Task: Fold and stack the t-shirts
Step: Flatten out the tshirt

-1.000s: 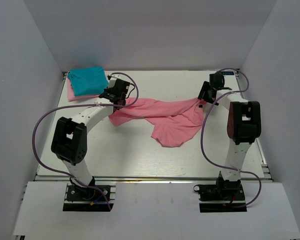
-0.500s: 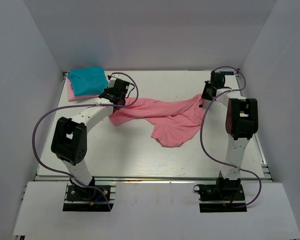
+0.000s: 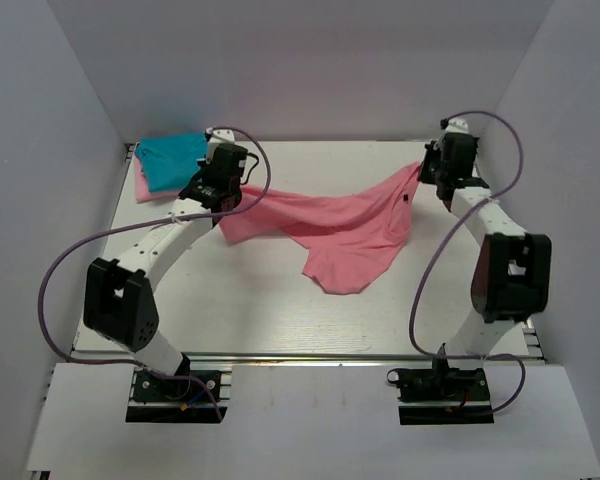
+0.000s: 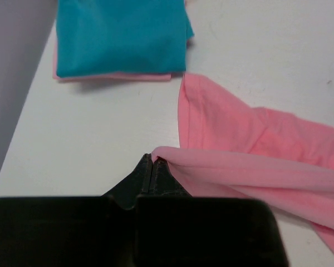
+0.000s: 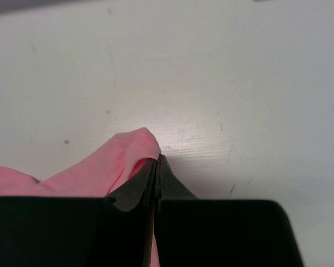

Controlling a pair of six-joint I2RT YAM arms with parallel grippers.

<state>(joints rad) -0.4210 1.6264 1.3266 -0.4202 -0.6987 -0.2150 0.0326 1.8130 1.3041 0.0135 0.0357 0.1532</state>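
Note:
A salmon-pink t-shirt (image 3: 340, 232) lies stretched across the middle of the table, its two upper corners lifted. My left gripper (image 3: 223, 192) is shut on its left corner (image 4: 172, 158). At the back right my right gripper (image 3: 423, 172) is shut on the other corner (image 5: 134, 146). A folded teal-blue t-shirt (image 3: 172, 161) rests on a folded pale pink t-shirt (image 3: 150, 188) in the back left corner; the left wrist view shows the teal one (image 4: 119, 36) with the pale pink edge (image 4: 117, 77) under it.
Grey walls enclose the white table (image 3: 260, 300) on three sides. Purple cables (image 3: 70, 262) loop out from both arms. The shirt's lower part hangs toward the table's middle as a rounded lobe (image 3: 335, 278).
The right gripper closed on the shirt's right corner and lifted it nearly straight up. The left gripper also rose nearly straight up with its corner.

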